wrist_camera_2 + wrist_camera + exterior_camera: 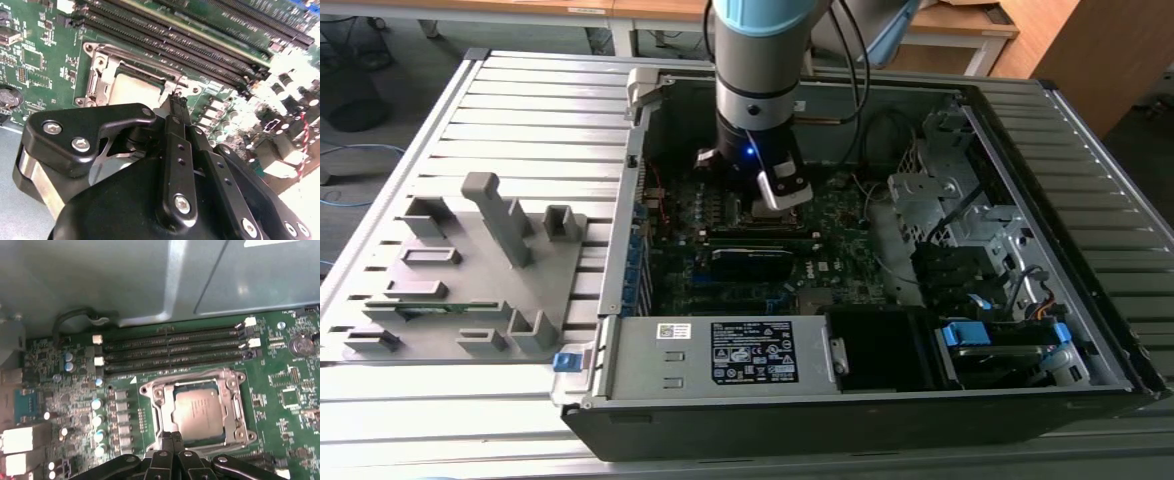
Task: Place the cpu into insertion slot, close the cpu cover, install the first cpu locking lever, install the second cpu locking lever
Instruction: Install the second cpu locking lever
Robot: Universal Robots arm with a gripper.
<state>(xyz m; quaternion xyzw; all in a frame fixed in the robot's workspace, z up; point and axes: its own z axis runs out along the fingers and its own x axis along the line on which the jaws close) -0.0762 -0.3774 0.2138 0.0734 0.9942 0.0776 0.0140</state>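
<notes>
— What's on the exterior view's left, beside the computer?

— A grey fixture tray with upright posts and blocks, lying flat on the slatted table. It sits just beside the open computer case, whose side is off so the motherboard faces up.

— And the arm?

— It comes straight down into the case near the middle. The gripper is low over the board, with a blue light glowing on the wrist above it.

— Is the chip in?

— Yes. In the first wrist view the cpu lies flat in the insertion slot, pale metallic face up. The cpu cover is down around it, a silvery frame with the chip showing through its window. Four long black memory slots run just beside the socket.

— What are the fingers doing?

— They're pressed together, tips touching, with nothing between them. In the second wrist view the fingertips come to a single narrow point right at the edge of the cover frame. I can't tell whether they touch the metal or hover just over it.

— The locking levers?

— I can't make them out clearly.

— Further to the exterior view's right?

— Silvery drive brackets, loose cables, and blue plastic clips near the case's front corner.
</notes>
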